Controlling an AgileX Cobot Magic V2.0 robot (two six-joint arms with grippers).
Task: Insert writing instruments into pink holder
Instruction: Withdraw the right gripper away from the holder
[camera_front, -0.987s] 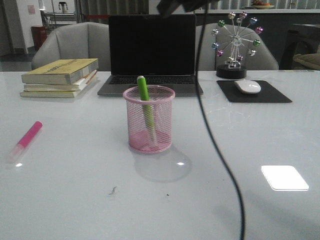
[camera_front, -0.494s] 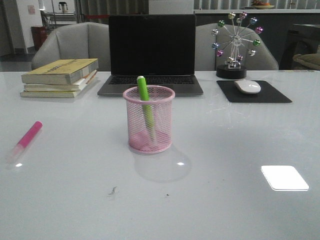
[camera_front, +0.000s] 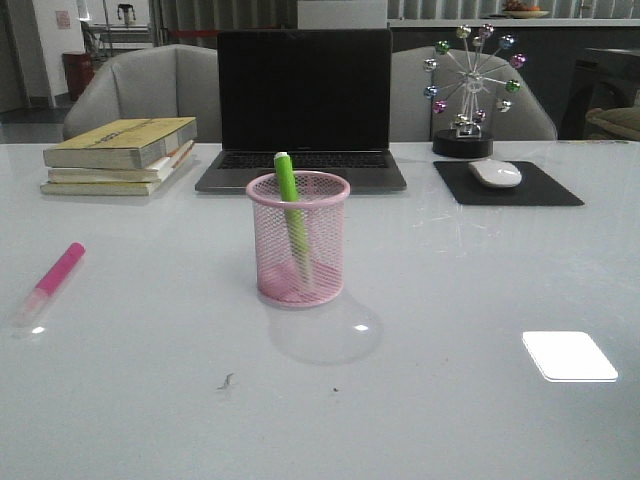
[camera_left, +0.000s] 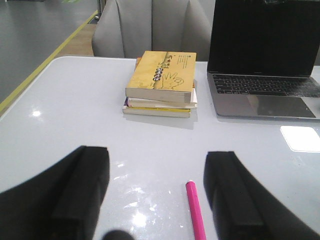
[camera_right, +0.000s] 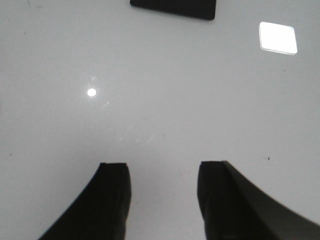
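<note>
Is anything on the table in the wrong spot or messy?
Yes: the pink marker lies flat on the table, off to the left of the pink holder, while the green marker already stands inside it. Nothing looks spilled or broken.

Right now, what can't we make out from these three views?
- Green marker, front view: lower end blurred behind the pink holder mesh; contact with the base unclear.
- Pink marker, left wrist view: near end cut off by the frame edge, beside the open left gripper.
- Pink holder: out of both wrist views.
- Right gripper: open, over bare table; its place relative to the holder unknown.
- Both arms: absent from the front view.
</note>
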